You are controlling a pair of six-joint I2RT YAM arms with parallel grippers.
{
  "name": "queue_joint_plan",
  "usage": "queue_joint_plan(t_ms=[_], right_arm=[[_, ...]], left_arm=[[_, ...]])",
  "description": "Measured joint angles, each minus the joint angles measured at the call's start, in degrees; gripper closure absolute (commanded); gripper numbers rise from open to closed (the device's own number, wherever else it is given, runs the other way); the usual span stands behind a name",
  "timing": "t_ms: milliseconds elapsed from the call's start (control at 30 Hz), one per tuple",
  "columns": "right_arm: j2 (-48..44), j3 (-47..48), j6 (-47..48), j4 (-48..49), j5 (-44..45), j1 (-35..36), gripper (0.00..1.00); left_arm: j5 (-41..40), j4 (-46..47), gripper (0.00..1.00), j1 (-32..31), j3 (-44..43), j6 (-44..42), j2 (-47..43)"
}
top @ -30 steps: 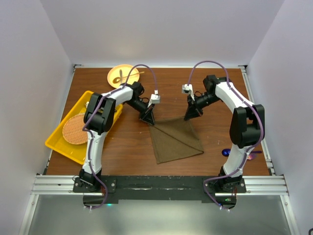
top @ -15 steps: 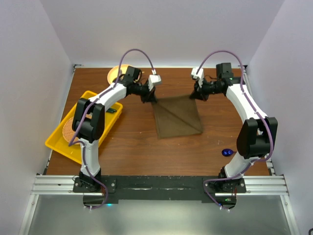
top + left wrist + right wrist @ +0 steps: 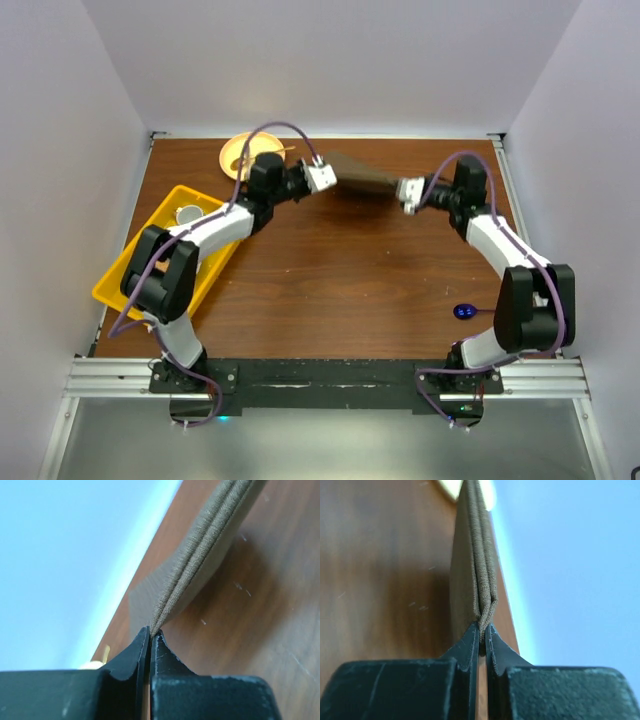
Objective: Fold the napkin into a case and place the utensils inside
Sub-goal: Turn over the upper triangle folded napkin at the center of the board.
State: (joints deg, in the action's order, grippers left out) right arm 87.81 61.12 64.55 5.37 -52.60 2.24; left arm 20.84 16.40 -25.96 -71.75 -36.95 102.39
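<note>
The napkin (image 3: pixel 362 178) is stretched across the far middle of the table (image 3: pixel 330 285), its folded edges pinched by the left gripper (image 3: pixel 150 634) and right gripper (image 3: pixel 483 629) at the very fingertips. If it is pulled tighter, a layer could be dragged free and the fold lost.

Top external: high at the near side, looking down on the whole worktop (image 3: pixel 330 290), well back.
Left wrist: very close, sighting along the left gripper (image 3: pixel 150 637), low over the worktop.
Right wrist: just as close, along the right gripper (image 3: pixel 482 632).
Shared: the napkin (image 3: pixel 362 180) edge, in all three.
</note>
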Motion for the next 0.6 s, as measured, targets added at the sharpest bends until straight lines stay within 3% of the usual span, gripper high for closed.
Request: queue_joint_plan(t_ms=[133, 267, 433, 600], right_arm=[[-3.0, -14.4, 19.5, 2.1, -3.4, 0.2, 1.00], [-2.9, -26.5, 36.8, -5.1, -5.9, 0.5, 1.00], [-3.1, -29.7, 45.3, -19.6, -8.4, 1.1, 1.00], [-4.2, -30.3, 48.5, -25.4, -7.8, 2.1, 1.00]], left_arm=[[-2.1, 5.5, 1.00, -2.9, 13.6, -6.7, -2.3], [-2.8, 8.2, 1.00, -6.5, 26.5, -12.1, -3.6], [-1.1, 8.4, 1.00, -9.2, 35.4, -14.3, -8.9], [0.2, 8.2, 1.00, -10.1, 38.8, -14.7, -13.6]])
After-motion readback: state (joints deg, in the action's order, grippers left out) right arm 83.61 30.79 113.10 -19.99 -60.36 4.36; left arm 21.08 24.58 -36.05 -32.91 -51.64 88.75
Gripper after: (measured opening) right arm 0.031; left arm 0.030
